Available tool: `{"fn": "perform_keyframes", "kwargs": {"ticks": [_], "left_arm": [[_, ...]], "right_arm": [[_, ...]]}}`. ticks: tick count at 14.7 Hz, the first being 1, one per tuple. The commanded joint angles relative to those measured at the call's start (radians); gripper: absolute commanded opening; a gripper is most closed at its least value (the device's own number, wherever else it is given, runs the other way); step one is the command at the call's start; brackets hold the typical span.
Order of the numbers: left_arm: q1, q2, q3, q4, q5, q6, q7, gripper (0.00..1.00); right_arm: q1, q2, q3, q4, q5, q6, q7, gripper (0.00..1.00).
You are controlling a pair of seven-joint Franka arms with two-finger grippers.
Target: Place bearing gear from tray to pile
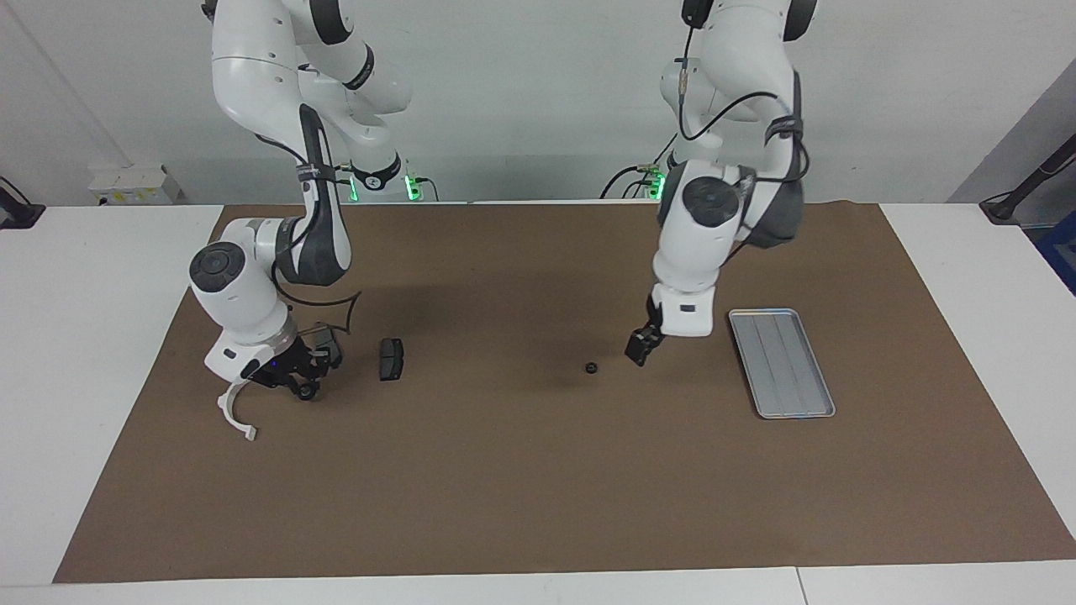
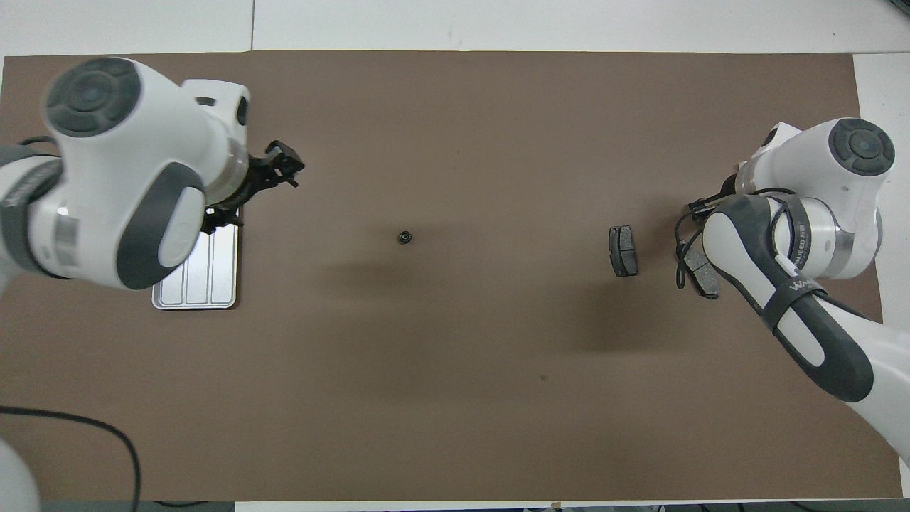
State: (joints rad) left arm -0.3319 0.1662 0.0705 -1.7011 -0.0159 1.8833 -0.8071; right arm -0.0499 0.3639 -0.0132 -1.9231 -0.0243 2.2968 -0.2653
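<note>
The bearing gear [image 1: 592, 367] lies mid-table, released; the left gripper [image 1: 637, 348] hangs spread, empty. Pickup by the right gripper [image 1: 294, 380] (fingers unreadable) is called for, beside the pile [image 1: 391, 359].

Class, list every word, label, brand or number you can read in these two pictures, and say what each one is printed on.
"WAN…": white print on the black strap round the right arm; the remaining letters cannot be read.
White print on the band higher up that arm: too blurred to read.
Tray and pads: no readable text.
</note>
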Motion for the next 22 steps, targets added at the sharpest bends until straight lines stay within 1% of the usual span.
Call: {"fn": "perform_keyframes", "kwargs": {"ticks": [1, 2, 3, 5, 7, 9, 10, 11, 13, 15, 16, 18, 20, 22], "left_arm": [[0.118, -0.124, -0.011, -0.040, 0.005, -0.101, 0.223, 1.00], [0.160, -0.157, -0.011, -0.040, 0.007, -0.140, 0.297, 1.00], [0.203, -0.186, -0.009, -0.040, 0.005, -0.176, 0.380, 1.00], [0.273, -0.224, -0.005, -0.031, 0.008, -0.236, 0.517, 1.00], [0.310, -0.223, 0.012, 0.026, 0.030, -0.282, 0.601, 1.00], [0.303, -0.170, 0.018, 0.133, 0.040, -0.338, 0.649, 1.00], [0.300, -0.151, 0.021, 0.159, 0.039, -0.333, 0.649, 1.00], [0.298, -0.148, 0.020, 0.162, 0.039, -0.326, 0.649, 1.00], [0.295, -0.166, 0.015, 0.127, 0.037, -0.323, 0.657, 1.00], [0.275, -0.185, 0.015, 0.100, 0.037, -0.325, 0.643, 1.00], [0.258, -0.188, 0.015, 0.094, 0.037, -0.340, 0.641, 1.00], [0.258, -0.223, 0.015, 0.029, 0.037, -0.320, 0.654, 1.00], [0.257, -0.240, 0.015, -0.043, 0.039, -0.227, 0.674, 1.00], [0.258, -0.214, 0.017, -0.031, 0.037, -0.217, 0.683, 1.00]], "right_arm": [[-0.019, -0.011, 0.016, -0.019, 0.009, 0.023, 0.000, 0.72], [-0.019, -0.011, 0.016, -0.019, 0.009, 0.023, 0.000, 0.74], [-0.019, -0.011, 0.018, -0.019, 0.009, 0.023, 0.000, 0.80], [-0.013, -0.020, 0.019, -0.013, 0.018, 0.003, 0.008, 0.80], [0.040, -0.045, 0.027, 0.022, 0.087, -0.052, 0.092, 0.80], [0.088, -0.030, 0.027, 0.142, 0.092, -0.182, 0.190, 0.79], [0.114, -0.020, 0.027, 0.209, 0.092, -0.253, 0.239, 0.79], [0.142, 0.006, 0.027, 0.278, 0.092, -0.313, 0.283, 0.79], [0.192, 0.029, 0.027, 0.358, 0.081, -0.372, 0.375, 0.79], [0.310, 0.056, 0.022, 0.429, 0.052, -0.410, 0.516, 0.79], [0.364, 0.073, 0.024, 0.465, 0.012, -0.439, 0.585, 0.79], [0.428, 0.122, 0.027, 0.573, -0.006, -0.474, 0.713, 0.79], [0.491, 0.156, 0.025, 0.605, -0.006, -0.456, 0.782, 0.79], [0.562, 0.202, 0.021, 0.624, -0.008, -0.395, 0.892, 0.79]]}}
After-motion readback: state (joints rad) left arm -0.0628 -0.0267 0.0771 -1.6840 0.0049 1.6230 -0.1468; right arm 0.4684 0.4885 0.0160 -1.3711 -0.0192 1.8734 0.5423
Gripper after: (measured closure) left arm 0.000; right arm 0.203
